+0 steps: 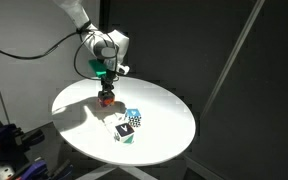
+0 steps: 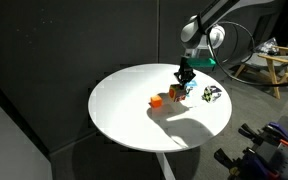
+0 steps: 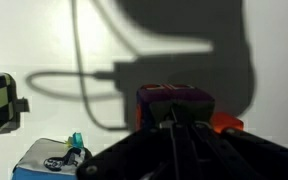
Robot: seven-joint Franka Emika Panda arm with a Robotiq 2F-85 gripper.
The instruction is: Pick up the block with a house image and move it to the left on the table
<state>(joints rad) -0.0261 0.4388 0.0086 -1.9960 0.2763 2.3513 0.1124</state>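
Jaws shut above the house block [image 3: 174,100]; orange cube [image 3: 227,123] beside (blue-and-white cube [image 3: 49,160] near).

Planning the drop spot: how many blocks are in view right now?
4. The block with a house image, below the gripper; an orange cube right beside it; a blue-and-white cube and a checkered cube nearby on the table. None appears hidden.
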